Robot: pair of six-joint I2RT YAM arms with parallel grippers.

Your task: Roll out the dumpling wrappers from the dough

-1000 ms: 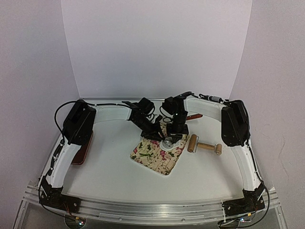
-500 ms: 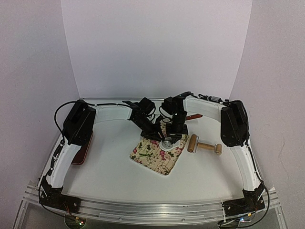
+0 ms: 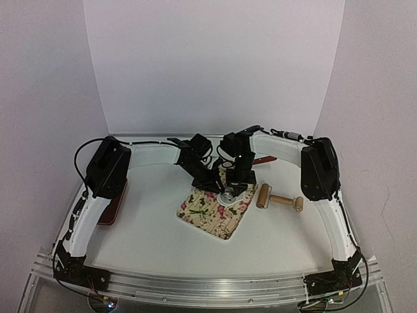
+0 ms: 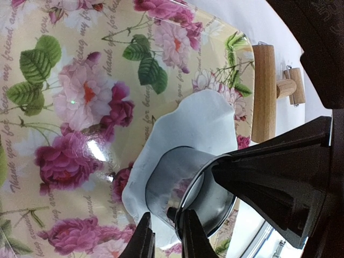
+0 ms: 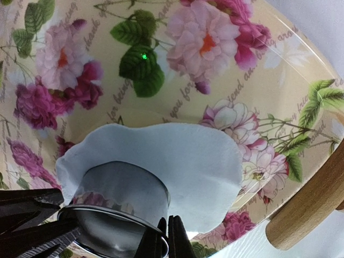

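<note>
Left wrist view: looking down past the left end effector (image 4: 167, 236), set narrow and apparently nipping the near rim of a metal ring cutter (image 4: 188, 183). Cutter upright on a thin white dough sheet (image 4: 199, 123) with wavy edges, spread on a glossy floral mat (image 4: 80, 107). Dough therefore directly below and just ahead of both end effectors. Right end effector (image 5: 164, 239) likewise almost closed, pinching the same rim from the other side. Wooden rolling pin (image 4: 264, 91) just beyond the mat's edge, on the surface (image 3: 150, 241), touched by neither. No round cut free yet, as far as can be seen.

Likely handling: soft, light, limp, somewhat tacky. Easily stretched, torn or creased, and prone to cling to the steel or the mat. Best not pinched in the middle. Better to press the cutter straight down, twist slightly and lift cleanly. Then peel any round from its edge with a shallow, gentle nip. Some risk of the whole sheet lifting with the cutter.
</note>
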